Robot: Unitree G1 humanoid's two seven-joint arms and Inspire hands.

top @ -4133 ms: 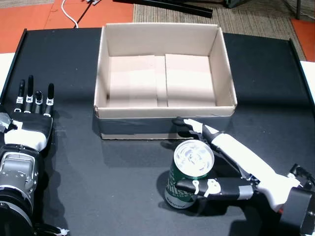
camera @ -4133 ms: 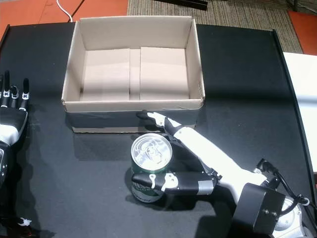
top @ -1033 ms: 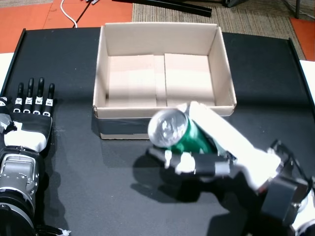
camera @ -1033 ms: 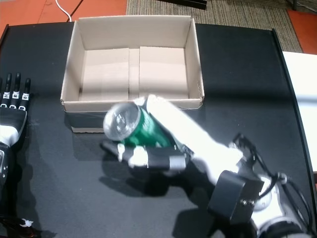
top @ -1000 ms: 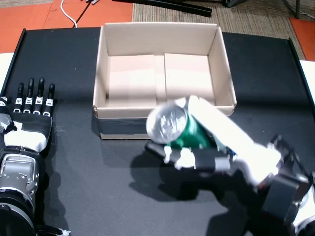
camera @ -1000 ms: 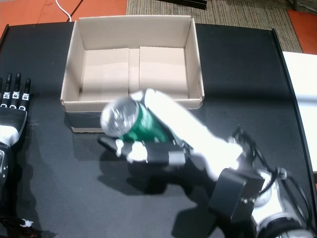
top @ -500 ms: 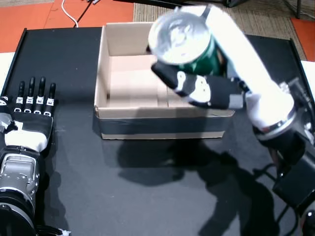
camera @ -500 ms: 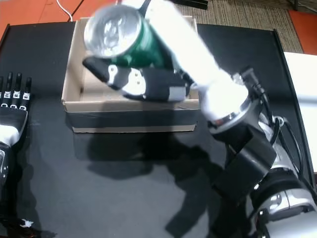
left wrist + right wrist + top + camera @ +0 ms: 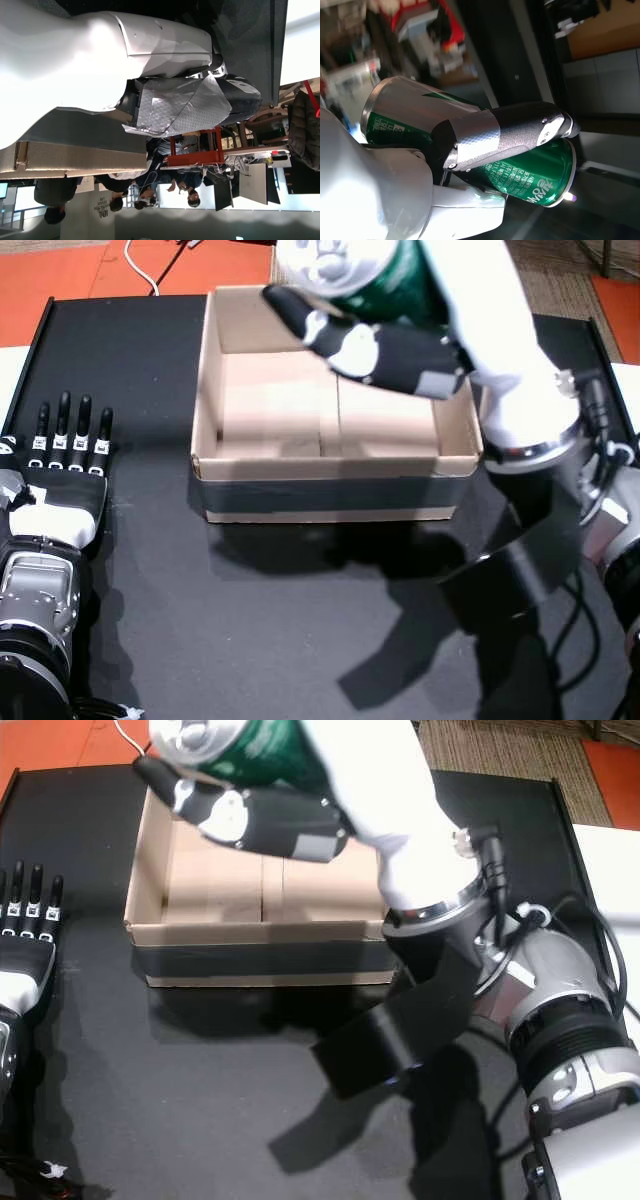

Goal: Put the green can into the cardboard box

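Here the can (image 9: 385, 275) is gripped by the right hand (image 9: 400, 330), tipped on its side high above the box (image 9: 210, 390), long axis pointing leftward; the left hand (image 9: 60, 480) lies flat, empty, on the surface (image 9: 300, 620).

Both head views looked steeply down on the black table (image 9: 150, 570) from above; both showed the cardboard box (image 9: 330, 495) at upper centre. The left wrist view was turned upside down, close against its own arm. The right wrist view sat close behind the right hand (image 9: 485, 145).
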